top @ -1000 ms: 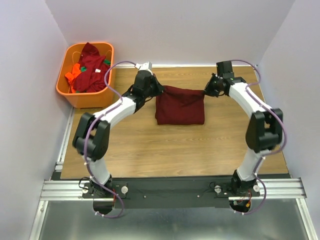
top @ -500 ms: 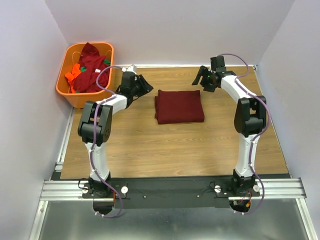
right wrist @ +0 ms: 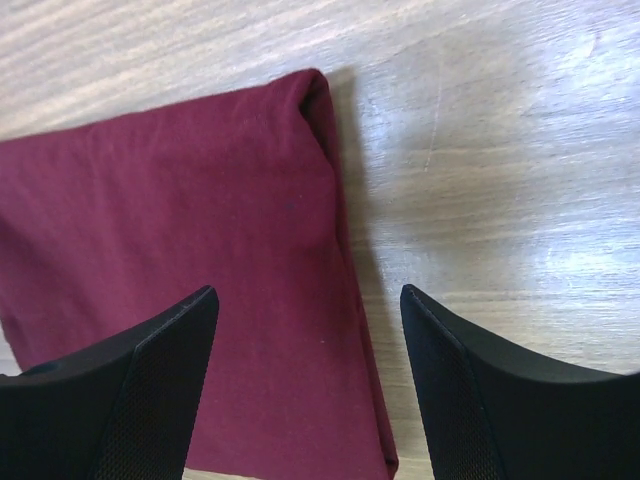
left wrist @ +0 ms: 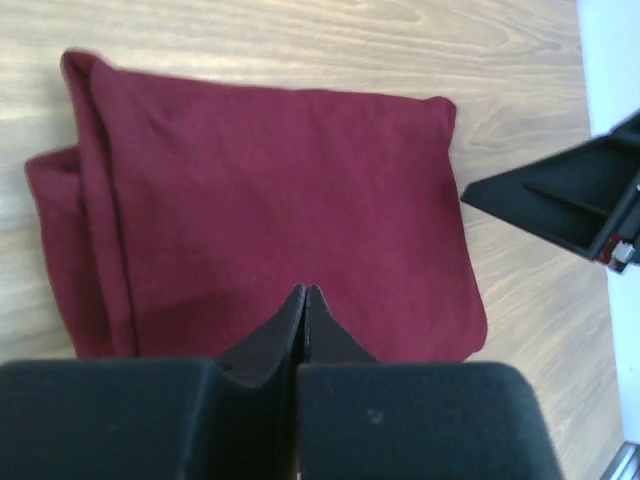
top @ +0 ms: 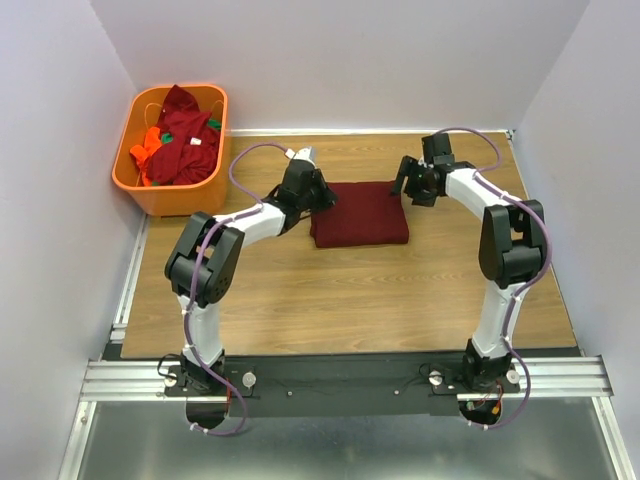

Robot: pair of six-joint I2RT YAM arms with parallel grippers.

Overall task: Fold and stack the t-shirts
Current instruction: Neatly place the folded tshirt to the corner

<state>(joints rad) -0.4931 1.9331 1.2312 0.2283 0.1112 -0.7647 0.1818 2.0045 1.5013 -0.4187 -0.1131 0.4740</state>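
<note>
Lying flat just beyond the tips of the left gripper [left wrist: 305, 300], pressed together on nothing, and directly beneath the right gripper [right wrist: 305, 330], spread wide over a folded edge: 1 maroon t-shirt [left wrist: 280, 190]. Probably soft, light and limp, quick to unfold. Best pinched through all layers at the corners nearest each hand.

Left tool [left wrist: 305, 300] pinched closed; right tool [right wrist: 308, 300] spread wide.
</note>
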